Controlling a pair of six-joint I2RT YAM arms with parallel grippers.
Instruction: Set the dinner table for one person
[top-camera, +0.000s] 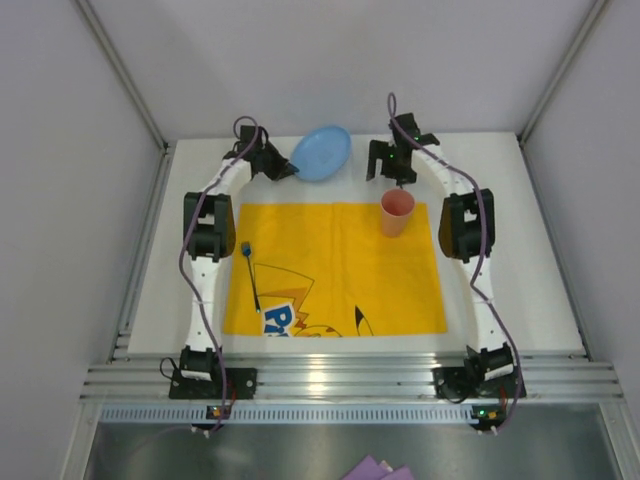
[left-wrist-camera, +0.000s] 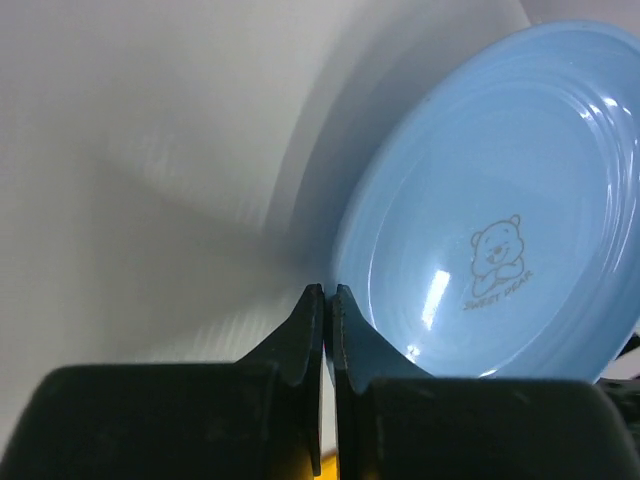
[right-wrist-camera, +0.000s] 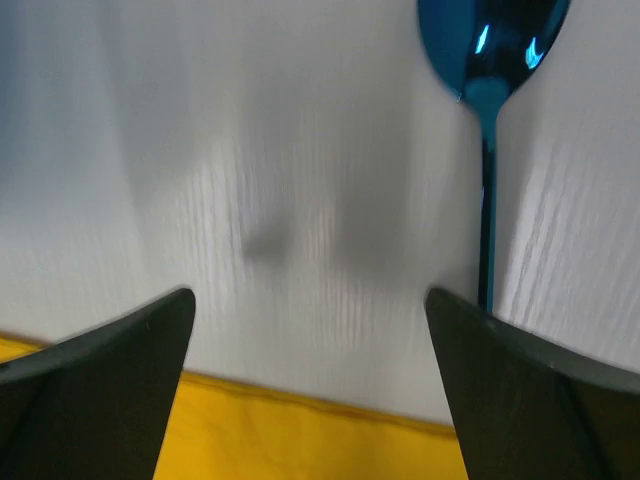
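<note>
Top external view shows the dinner table (top-camera: 520, 260) with a yellow placemat (top-camera: 340, 280) at centre and a pink cup (top-camera: 397, 212) on the placemat's far right corner. The left gripper (left-wrist-camera: 326, 292) is pinching the rim of the blue plate (left-wrist-camera: 480, 230), which is tilted beyond the placemat's far edge. The right gripper (right-wrist-camera: 308, 297) is spread and empty over a blue spoon (right-wrist-camera: 490, 60). Recommendation: level the plate, carry it to the placemat's middle and lower it flat before release, as the rim hold looks thin.
</note>
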